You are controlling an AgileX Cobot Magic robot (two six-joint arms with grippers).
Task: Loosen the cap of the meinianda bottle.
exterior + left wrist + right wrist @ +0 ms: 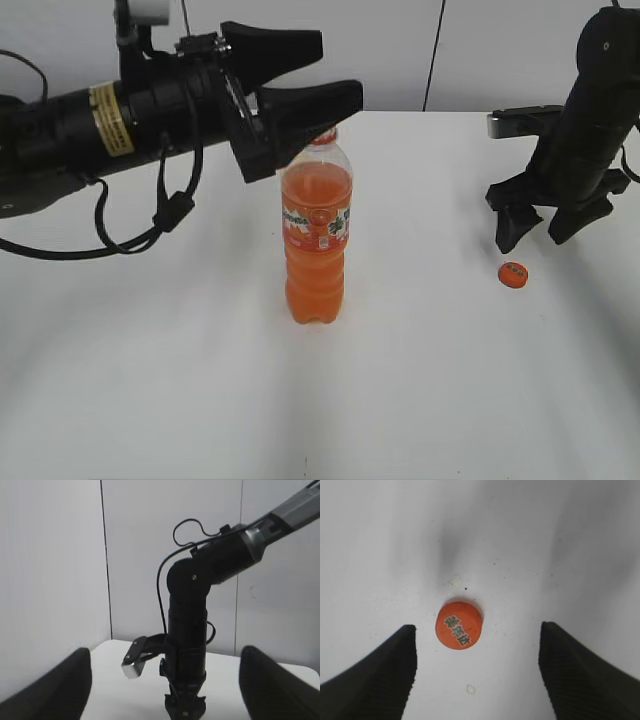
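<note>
Bottle (318, 235) standing upright at the table's (150, 380) centre, its neck hidden behind the left gripper (335, 70), whose jaws are gaping and grasping nothing. Cap (513, 273) lying on the table, well apart, beneath the right gripper (545, 228), also spread and empty. Cap is off; judging by this, loosening is finished.

— What's your table (150, 380) carrying right now?

— You've got a plain white top with two things on it. The meinianda bottle (318, 240) stands upright just under the left gripper's (335, 75) tips. The cap (514, 273) lies flat, print up, well apart from the bottle, just below the right gripper (545, 228).

— Anything else down there?

— A few tiny specks near the cap, possibly dust; you can't really tell.
</note>
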